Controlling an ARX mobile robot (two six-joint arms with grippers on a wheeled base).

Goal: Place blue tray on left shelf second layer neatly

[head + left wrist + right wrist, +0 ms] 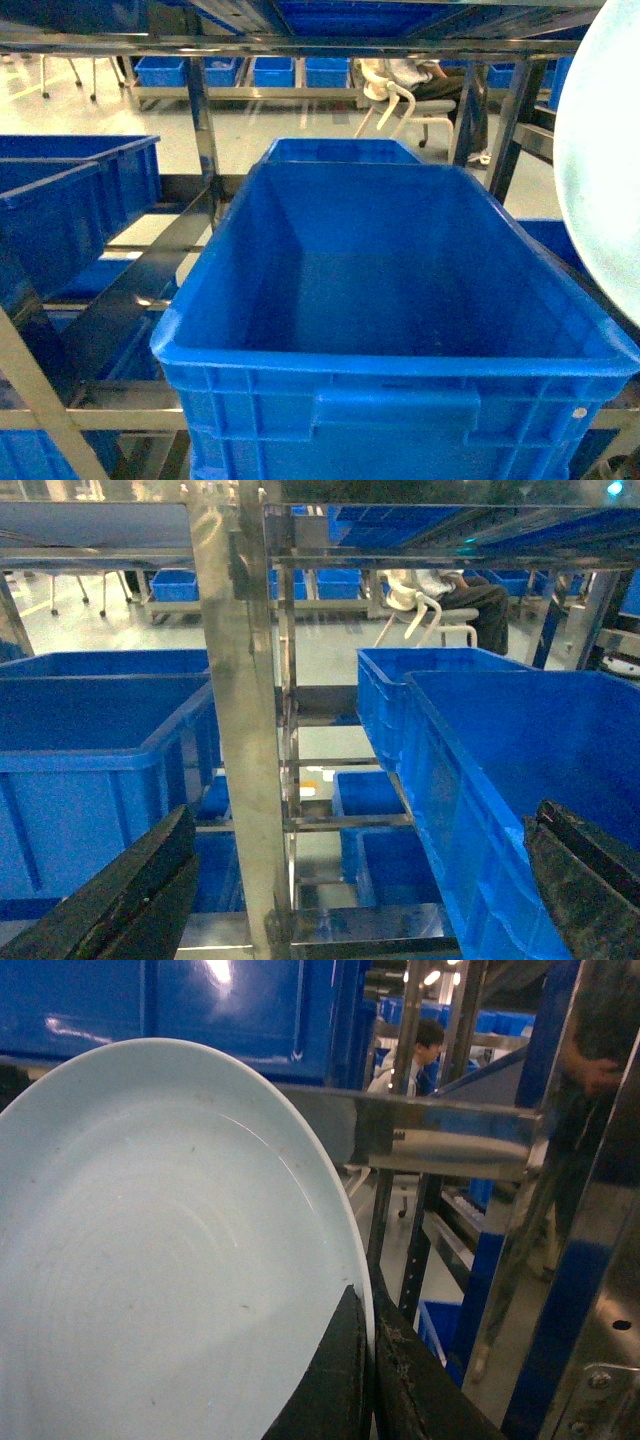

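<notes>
The blue tray (pixel 600 150) is a pale sky-blue dish held on edge at the far right of the head view, above the right rim of a big crate. In the right wrist view the blue tray (pixel 170 1260) fills the left half, and my right gripper (pixel 368 1305) is shut on its rim, one black finger on each face. My left gripper (pixel 360 820) is open with nothing between its fingers, facing a shiny upright post (pixel 235 730) of the steel rack. The left shelf (pixel 140 245) shows steel rails and a dark-blue crate (pixel 70 200); I cannot tell which tier is the second layer.
A large deep dark-blue crate (pixel 400 290) stands straight ahead, with a second one (pixel 340 150) behind it. More blue crates (pixel 90 730) sit on both sides of the post and on lower tiers. A steel crossbar (pixel 440 1140) runs close behind the tray. A person sits on a chair (pixel 420 90) beyond the rack.
</notes>
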